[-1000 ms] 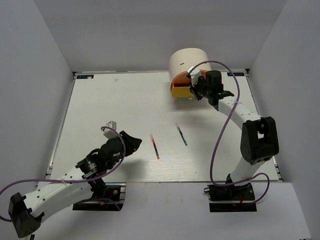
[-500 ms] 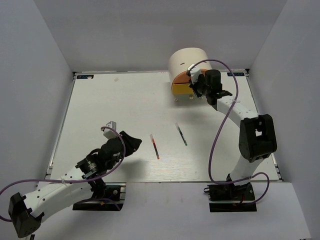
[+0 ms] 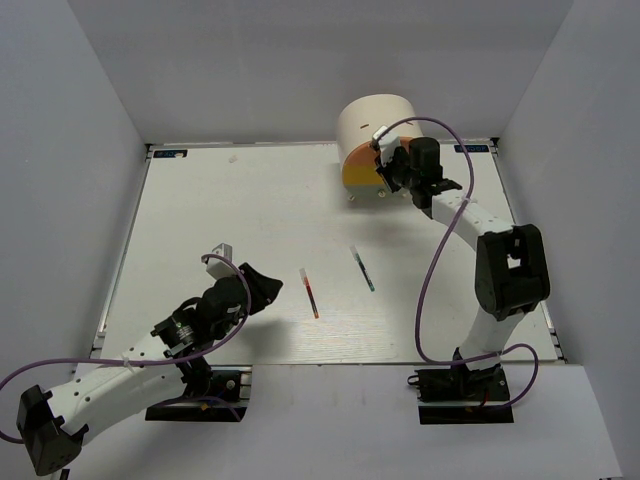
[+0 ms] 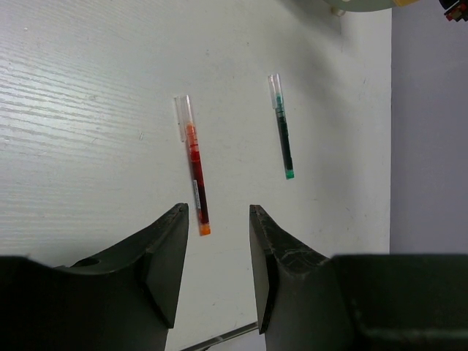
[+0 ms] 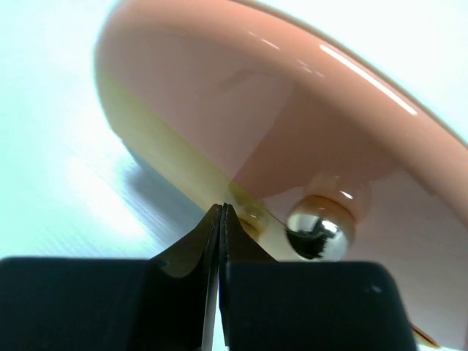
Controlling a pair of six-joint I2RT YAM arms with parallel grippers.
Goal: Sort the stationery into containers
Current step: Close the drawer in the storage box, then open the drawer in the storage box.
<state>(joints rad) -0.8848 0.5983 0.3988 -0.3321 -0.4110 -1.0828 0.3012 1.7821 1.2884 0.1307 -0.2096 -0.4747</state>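
The cream half-cylinder unit (image 3: 375, 122) stands at the back right, its orange-yellow drawer front (image 3: 357, 175) close to the body. My right gripper (image 3: 384, 172) is shut and empty, its tips against the yellow drawer front (image 5: 172, 157) beside a small yellow knob (image 5: 252, 216). The pink drawer front (image 5: 241, 95) with a shiny knob (image 5: 316, 232) is just above. My left gripper (image 3: 268, 285) is open and empty, low over the table. In the left wrist view the gripper (image 4: 219, 212) sits just short of the red pen (image 4: 194, 164). The green pen (image 4: 282, 128) lies to its right. Highlighters and erasers are out of view.
The red pen (image 3: 309, 292) and green pen (image 3: 363, 268) lie apart on the white table (image 3: 220, 200) in front of the middle. Grey walls close in the table on three sides. The right arm's purple cable (image 3: 440, 260) loops over the right side.
The right gripper has moved towards the unit and the orange-yellow drawer, which stuck out before, has slid back in. The left arm and both pens have not moved.
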